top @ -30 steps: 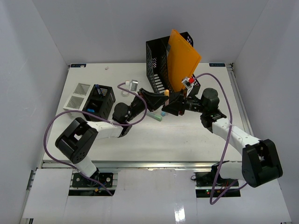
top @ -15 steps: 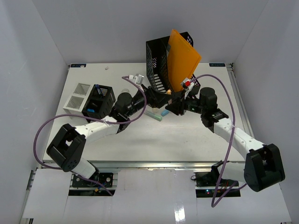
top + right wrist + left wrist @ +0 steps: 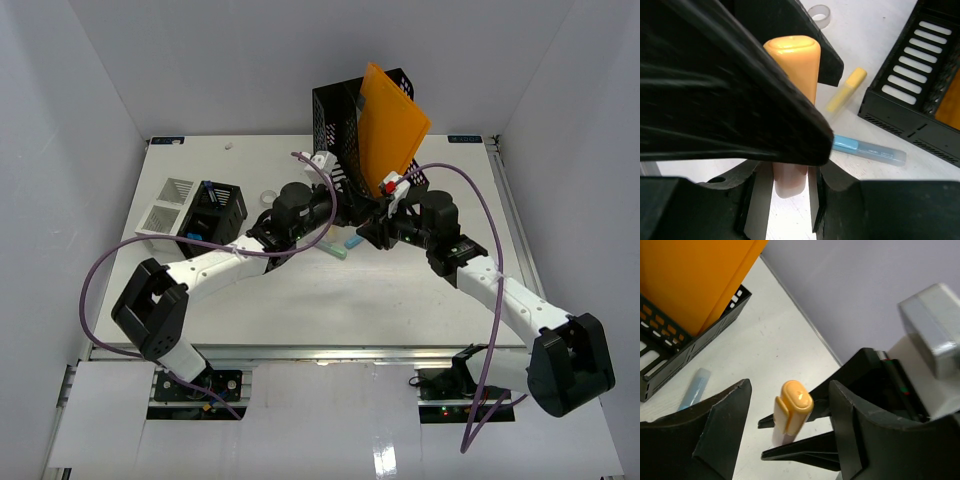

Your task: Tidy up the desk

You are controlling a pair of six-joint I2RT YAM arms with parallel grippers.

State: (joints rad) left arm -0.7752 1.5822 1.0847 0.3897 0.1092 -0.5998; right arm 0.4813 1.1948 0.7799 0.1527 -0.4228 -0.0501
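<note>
**Handover of the orange-capped highlighter [image 3: 794, 405], centre of the overhead view.**

The right gripper [image 3: 787, 182] is clamped on the pale barrel, with the cap pointing towards the left wrist camera. The left gripper [image 3: 790, 387] has its jaws apart, one finger on each side of the cap. Neither finger visibly touches it.

The desk [image 3: 400, 290], the white tabletop, fills the middle of the overhead view. The exchange appears to take place well above it.

**Doing the step well**
- The cap sits roughly centred between the left fingers, so hold that alignment as you close them.
- Take the highlighter squarely, since a smooth rounded cap is likely to twist or slip under an off-centre pinch.
- Grip clear of the right fingers, which hold the barrel further down.
- Open the right jaws only once the left hold looks firm.
- Then draw the two grippers apart along the pen's axis, away from the black mesh file holder [image 3: 335, 120] and its orange folder [image 3: 390, 120] at upper centre.
- A blue marker [image 3: 870, 150] and a yellow highlighter [image 3: 847, 89] lie on the desk beneath, so avoid sweeping low.

**Pose**
- The left arm rises from the lower left of the overhead frame, with its forearm running up and right to the centre.
- The right arm reaches from the lower right, extended up and left.
- The two wrists face each other just below the file holder.
</note>
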